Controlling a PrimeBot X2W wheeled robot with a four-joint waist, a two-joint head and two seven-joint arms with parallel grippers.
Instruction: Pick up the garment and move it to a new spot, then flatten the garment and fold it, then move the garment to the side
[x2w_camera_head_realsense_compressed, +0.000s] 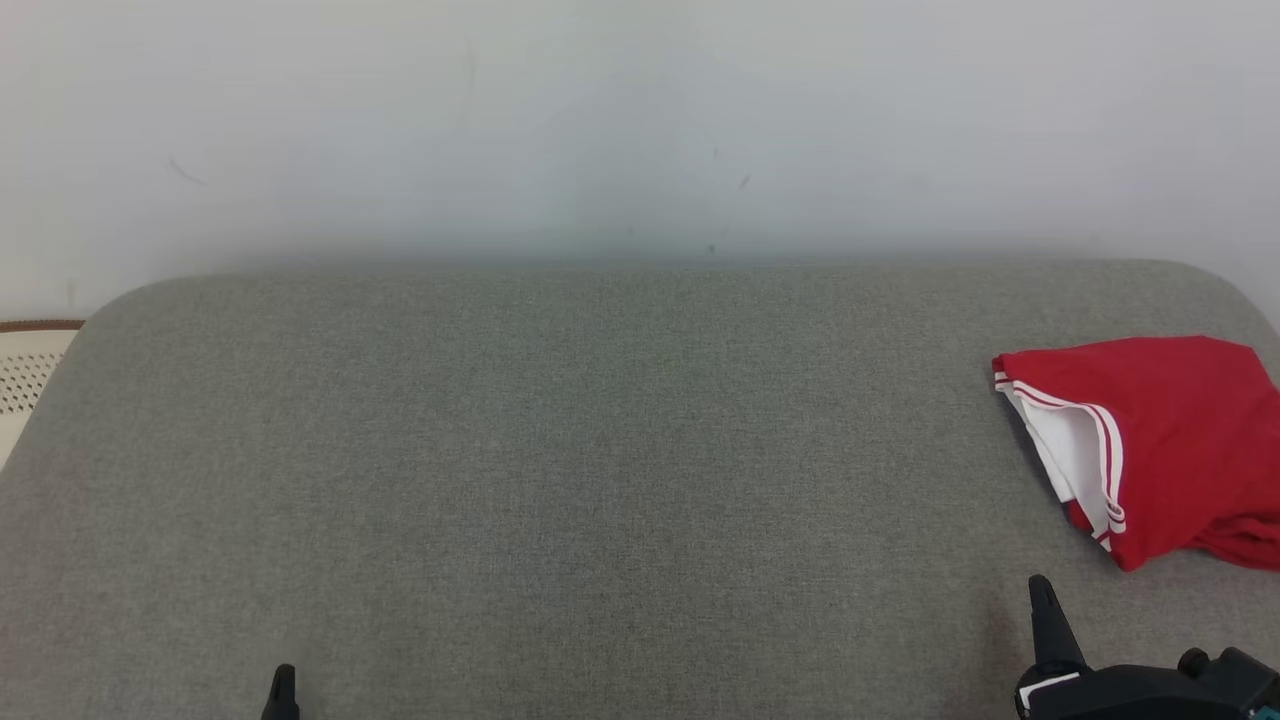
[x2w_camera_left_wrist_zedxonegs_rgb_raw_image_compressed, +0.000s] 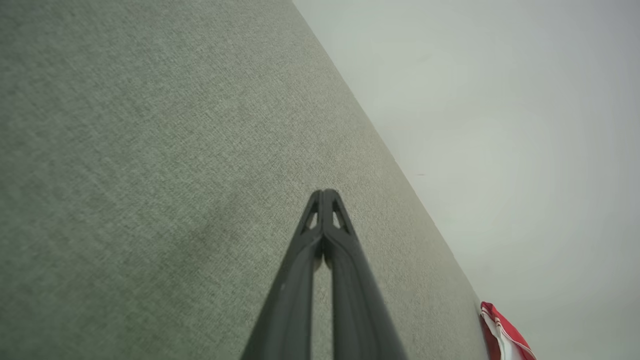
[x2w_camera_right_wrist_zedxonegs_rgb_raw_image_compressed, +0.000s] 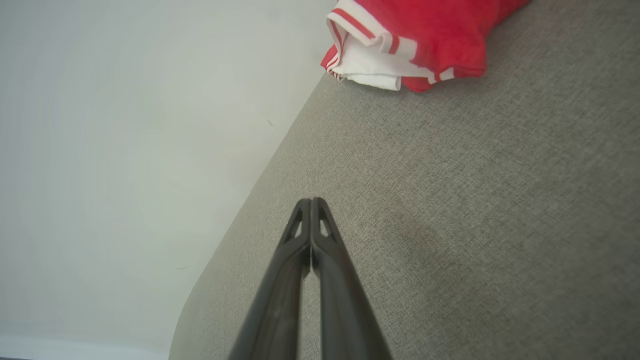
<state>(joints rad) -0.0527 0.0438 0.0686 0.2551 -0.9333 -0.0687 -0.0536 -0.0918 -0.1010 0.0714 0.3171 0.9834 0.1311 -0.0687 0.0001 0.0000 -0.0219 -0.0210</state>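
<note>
Garment of red, white-trimmed cloth (x2w_camera_head_realsense_compressed: 1185, 430) is lying roughly folded at the grey fabric table's (x2w_camera_head_realsense_compressed: 600, 450) right side, left hand (x2w_camera_left_wrist_zedxonegs_rgb_raw_image_compressed: 325, 192) and right hand (x2w_camera_right_wrist_zedxonegs_rgb_raw_image_compressed: 311, 201) hovering shut, empty.

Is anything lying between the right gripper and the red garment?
No. The stretch from the shut right gripper to the red garment is bare grey upholstery, as the head view and the right wrist view show.

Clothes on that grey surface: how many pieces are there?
1. A red garment with white striped trim lies bunched near the right edge of the surface. Its right side runs past the edge of the head view, so anything further that way may be hidden.
</note>
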